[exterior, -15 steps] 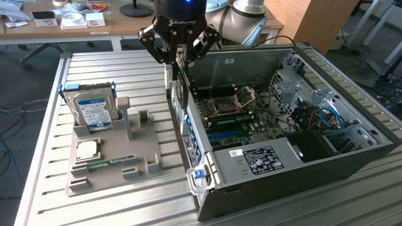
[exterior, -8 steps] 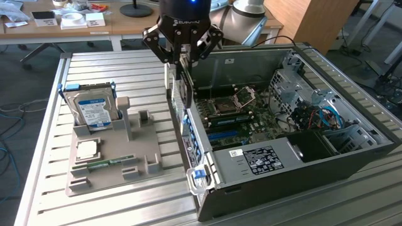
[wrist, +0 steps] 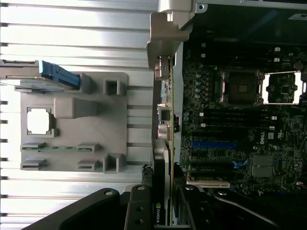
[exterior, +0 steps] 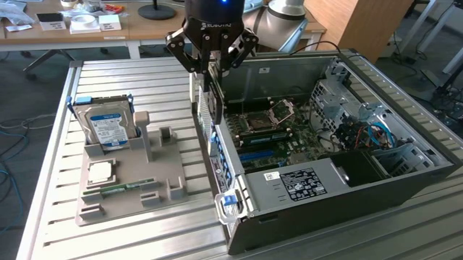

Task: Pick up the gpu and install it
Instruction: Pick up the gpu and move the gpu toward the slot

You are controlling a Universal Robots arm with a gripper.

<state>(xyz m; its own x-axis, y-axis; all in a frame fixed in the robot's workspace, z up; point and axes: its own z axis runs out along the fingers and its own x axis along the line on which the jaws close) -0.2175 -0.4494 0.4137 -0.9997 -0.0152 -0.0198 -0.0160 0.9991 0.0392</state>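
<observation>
My gripper (exterior: 210,69) is shut on the gpu (exterior: 209,100), which hangs on edge below the fingers with its dark face and pale bracket strip showing. It hovers over the left wall of the open computer case (exterior: 361,179), just above the case's rear edge. In the wrist view the gpu (wrist: 166,139) is seen edge-on between the fingers (wrist: 138,211), with its metal bracket (wrist: 165,28) at the far end. It lies beside the motherboard (wrist: 240,120), a little off from the blue slot (wrist: 211,143).
A grey parts holder (exterior: 130,187) sits on the slatted table at the exterior view's left. It carries a silver hard drive (exterior: 105,125), a square chip (exterior: 100,172) and a green memory stick (exterior: 119,188). Desks stand behind.
</observation>
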